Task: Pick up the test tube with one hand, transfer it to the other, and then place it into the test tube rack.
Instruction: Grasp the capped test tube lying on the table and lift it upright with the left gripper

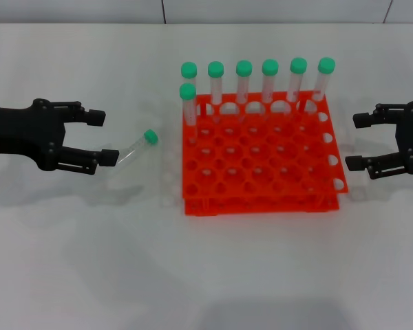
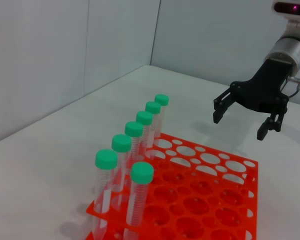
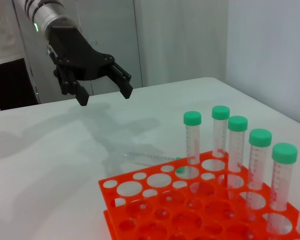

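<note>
Test tube (image 1: 135,148), green-capped, lies tilted on the white table (image 1: 89,261), cap toward 1 o'clock, just beside the lower fingertip of the left gripper (image 1: 100,137), whose fingers are spread apart. Orange test tube rack (image 1: 261,165) stands at 3 o'clock of it. At the rack's 3 o'clock, the right gripper (image 1: 356,141) hangs, fingers likewise apart.

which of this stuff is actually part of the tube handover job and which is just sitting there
In the job: test tube lying on the table; left gripper, open beside it; right gripper, open beside the rack; test tube rack.

Just there: seven capped tubes already upright in the rack; white table.
</note>
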`<action>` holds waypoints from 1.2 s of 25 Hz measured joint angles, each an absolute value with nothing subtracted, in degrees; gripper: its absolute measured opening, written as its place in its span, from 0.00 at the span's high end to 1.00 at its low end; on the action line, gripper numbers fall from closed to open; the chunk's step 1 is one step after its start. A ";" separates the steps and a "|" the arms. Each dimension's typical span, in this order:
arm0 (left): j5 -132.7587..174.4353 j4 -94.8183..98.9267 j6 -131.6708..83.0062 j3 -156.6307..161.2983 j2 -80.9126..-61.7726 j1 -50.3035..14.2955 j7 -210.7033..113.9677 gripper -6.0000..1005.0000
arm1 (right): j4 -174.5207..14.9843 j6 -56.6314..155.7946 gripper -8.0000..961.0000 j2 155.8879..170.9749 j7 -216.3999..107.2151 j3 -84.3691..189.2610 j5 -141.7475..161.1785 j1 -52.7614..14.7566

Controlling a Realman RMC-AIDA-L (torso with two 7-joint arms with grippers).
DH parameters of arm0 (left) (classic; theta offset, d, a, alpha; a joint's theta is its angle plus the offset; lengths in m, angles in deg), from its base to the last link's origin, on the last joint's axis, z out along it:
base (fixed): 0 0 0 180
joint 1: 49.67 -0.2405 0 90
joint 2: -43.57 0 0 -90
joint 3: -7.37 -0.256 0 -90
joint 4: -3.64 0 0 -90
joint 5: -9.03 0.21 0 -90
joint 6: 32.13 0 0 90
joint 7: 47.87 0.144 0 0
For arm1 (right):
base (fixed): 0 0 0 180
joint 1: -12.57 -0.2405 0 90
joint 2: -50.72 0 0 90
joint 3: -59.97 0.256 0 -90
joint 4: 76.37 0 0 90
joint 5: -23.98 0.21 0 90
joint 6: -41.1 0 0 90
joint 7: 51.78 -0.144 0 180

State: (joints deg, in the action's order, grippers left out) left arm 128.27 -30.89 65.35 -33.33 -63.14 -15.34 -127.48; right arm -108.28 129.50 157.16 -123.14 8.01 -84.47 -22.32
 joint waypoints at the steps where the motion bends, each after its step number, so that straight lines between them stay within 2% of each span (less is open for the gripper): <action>1: 128.27 -30.89 65.35 -33.33 -63.16 -15.34 -127.48 0.12 | -108.28 129.50 0.10 157.15 -123.14 8.02 -84.47 -22.32; 22: 128.25 -31.73 64.82 -33.18 -63.51 -15.25 -129.10 0.13 | -108.27 129.40 0.11 157.24 -122.82 8.08 -84.47 -21.90; 25: 128.46 -35.46 65.02 -33.28 -64.47 -15.66 -133.83 0.13 | -108.28 129.35 0.11 157.28 -122.79 8.18 -84.47 -21.81; 30: 132.62 -45.19 67.34 -33.33 -67.19 -16.54 -147.15 0.13 | -109.23 129.42 0.11 157.43 -122.79 8.18 -84.47 -21.47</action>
